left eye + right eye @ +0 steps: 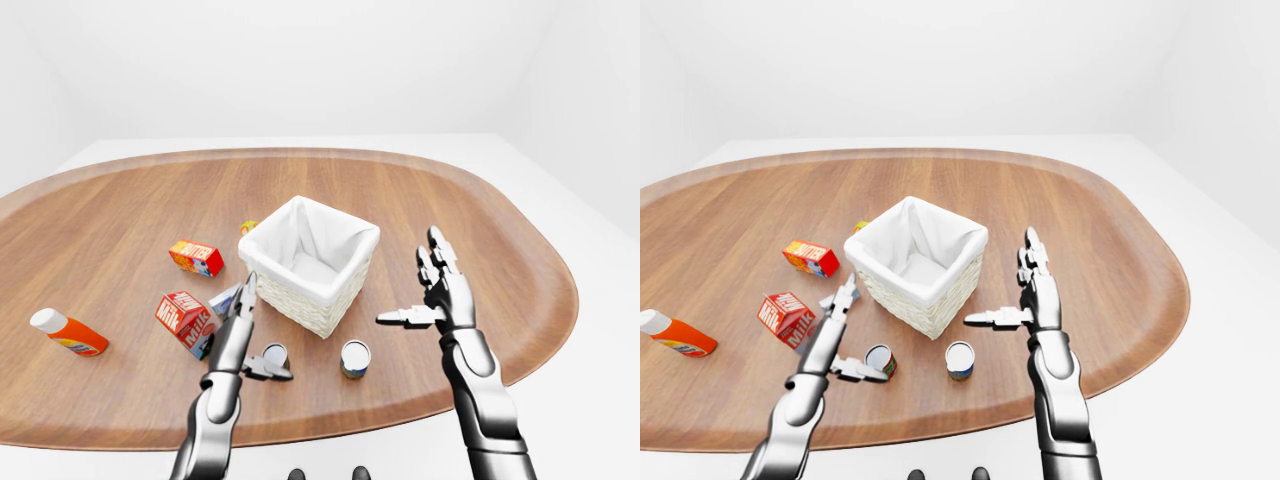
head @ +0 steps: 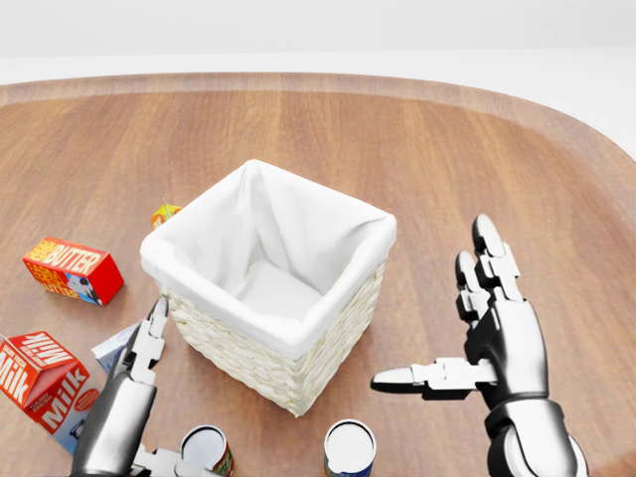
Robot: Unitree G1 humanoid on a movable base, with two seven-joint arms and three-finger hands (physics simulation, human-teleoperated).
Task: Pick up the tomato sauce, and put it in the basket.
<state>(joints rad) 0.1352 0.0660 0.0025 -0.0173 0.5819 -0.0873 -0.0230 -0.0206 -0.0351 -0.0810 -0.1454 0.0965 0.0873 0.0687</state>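
Wood-brown and rounded, the table fills the left-eye view. A white woven basket with a cloth lining stands near its middle. Left of the basket lie a butter box and a milk carton, and an orange bottle lies close to the table's left edge. The tomato sauce, a small can with a red label, stands upright near the table's bottom edge, below the basket's left corner. A second can with a blue label stands just to its right. In the head view, the left hand comes up from the bottom left. Its fingers are straight and spread and point up toward the basket wall, and its thumb reaches toward the tomato sauce without closing on it. A little orange thing peeks out at the basket's left corner. In the right-eye view, the right hand is held up to the right of the basket, its thumb tip close to the blue-labelled can. It is spread wide, fingers up, thumb pointing left, and it holds nothing.
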